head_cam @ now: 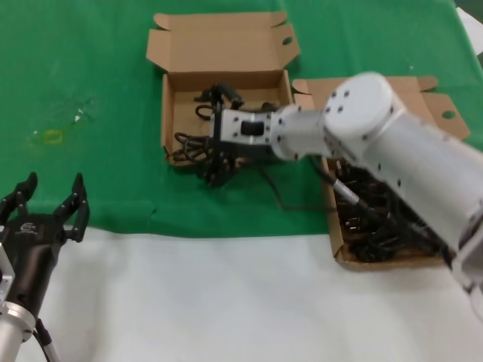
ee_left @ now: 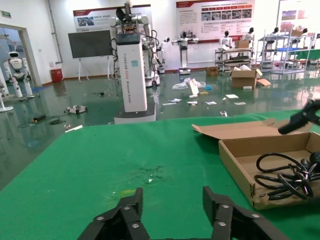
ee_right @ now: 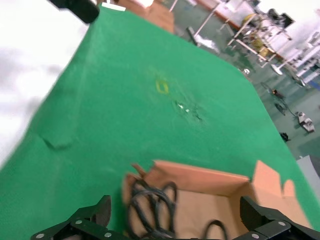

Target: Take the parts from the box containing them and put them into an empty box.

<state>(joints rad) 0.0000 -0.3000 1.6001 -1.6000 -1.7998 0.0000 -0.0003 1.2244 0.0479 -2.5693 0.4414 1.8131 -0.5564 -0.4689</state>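
Note:
The empty box (head_cam: 219,41), a shallow cardboard tray at centre back, now holds one black power cord (head_cam: 189,147) bunched at its left front corner. My right gripper (head_cam: 210,136) hovers open just over that bunch. In the right wrist view its fingers (ee_right: 102,212) stand wide apart, with a cord coil (ee_right: 150,205) below them inside the tray (ee_right: 200,182). My right arm's own cable hangs over the front wall. The box containing the parts (head_cam: 423,94) stands to the right, partly behind my right arm, with many cords (head_cam: 377,226) in it. My left gripper (head_cam: 49,197) waits open at the near left.
A green cloth (head_cam: 90,60) covers the far part of the table, and a white surface (head_cam: 226,302) the near part. A yellowish mark (head_cam: 53,136) lies on the cloth at the left. The left wrist view shows its open gripper (ee_left: 172,200) above bare cloth and the centre tray (ee_left: 237,162) off to one side.

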